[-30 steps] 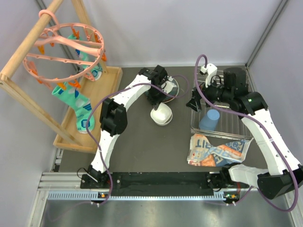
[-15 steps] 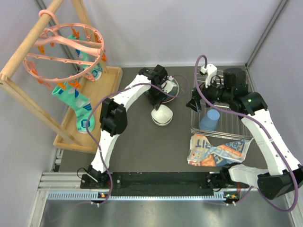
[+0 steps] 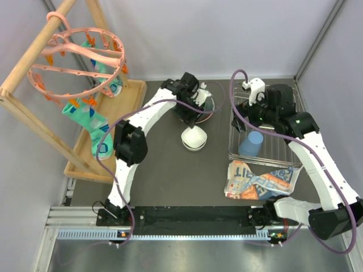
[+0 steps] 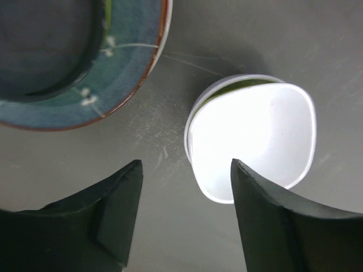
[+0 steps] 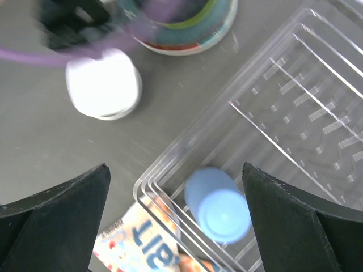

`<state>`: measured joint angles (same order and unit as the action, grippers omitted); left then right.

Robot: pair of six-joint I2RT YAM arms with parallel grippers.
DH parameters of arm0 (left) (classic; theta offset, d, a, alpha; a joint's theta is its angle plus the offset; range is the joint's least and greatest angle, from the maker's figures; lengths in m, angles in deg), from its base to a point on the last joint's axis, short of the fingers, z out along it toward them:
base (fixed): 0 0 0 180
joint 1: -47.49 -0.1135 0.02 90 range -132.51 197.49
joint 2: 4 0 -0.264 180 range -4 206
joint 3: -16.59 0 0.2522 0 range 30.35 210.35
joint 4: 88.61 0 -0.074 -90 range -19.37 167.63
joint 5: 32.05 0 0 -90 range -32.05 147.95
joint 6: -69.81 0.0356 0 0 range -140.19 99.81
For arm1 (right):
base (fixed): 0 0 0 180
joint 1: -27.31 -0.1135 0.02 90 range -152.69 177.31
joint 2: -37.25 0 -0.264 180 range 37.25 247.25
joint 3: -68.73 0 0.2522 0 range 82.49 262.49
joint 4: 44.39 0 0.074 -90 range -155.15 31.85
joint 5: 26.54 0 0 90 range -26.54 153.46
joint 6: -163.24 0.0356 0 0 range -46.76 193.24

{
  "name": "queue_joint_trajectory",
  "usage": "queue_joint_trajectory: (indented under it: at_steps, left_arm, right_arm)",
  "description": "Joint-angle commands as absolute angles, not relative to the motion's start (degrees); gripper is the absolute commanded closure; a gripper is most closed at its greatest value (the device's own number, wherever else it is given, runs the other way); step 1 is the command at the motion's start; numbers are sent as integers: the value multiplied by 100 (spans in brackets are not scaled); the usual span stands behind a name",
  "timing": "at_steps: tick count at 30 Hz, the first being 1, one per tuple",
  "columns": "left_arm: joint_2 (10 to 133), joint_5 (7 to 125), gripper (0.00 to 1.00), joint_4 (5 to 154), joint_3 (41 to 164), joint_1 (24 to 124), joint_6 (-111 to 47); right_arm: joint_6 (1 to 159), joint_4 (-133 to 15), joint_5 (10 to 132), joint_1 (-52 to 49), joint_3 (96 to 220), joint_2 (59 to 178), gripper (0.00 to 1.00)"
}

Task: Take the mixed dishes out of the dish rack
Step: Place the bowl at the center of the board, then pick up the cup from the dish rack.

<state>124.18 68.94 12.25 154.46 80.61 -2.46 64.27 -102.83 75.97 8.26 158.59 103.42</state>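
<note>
My left gripper (image 4: 187, 170) is spread, clear of the white bowl (image 4: 255, 141) on the table (image 4: 181, 232). My wide-open right gripper (image 5: 174, 165) hangs above the light blue cup (image 5: 218, 207) in the dish rack (image 5: 295, 130); I should centre over it before descending.

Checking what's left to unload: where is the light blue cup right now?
Top view, right side: the light blue cup sits inside the dish rack, in its near-left corner, just behind the printed packet.
</note>
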Motion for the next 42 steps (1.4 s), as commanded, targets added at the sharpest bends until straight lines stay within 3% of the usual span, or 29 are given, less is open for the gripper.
queue_joint_trajectory:
  at_steps: [1,14,32,42]
  left_arm:
    - [11159,6964,28,2241,15033,7922,-542]
    - [9480,7562,17,3483,13056,7316,-1061]
    - [9321,7755,15,3527,12615,7201,-973]
    - [9347,7755,15,3474,12615,7192,-938]
  right_arm:
    - [6305,-10560,6778,920,15799,10246,1]
    - [6164,-11053,5906,990,15360,10562,1]
    - [5971,-10754,5967,1386,14955,11274,1]
    - [5953,-10719,6319,1439,14946,11600,15]
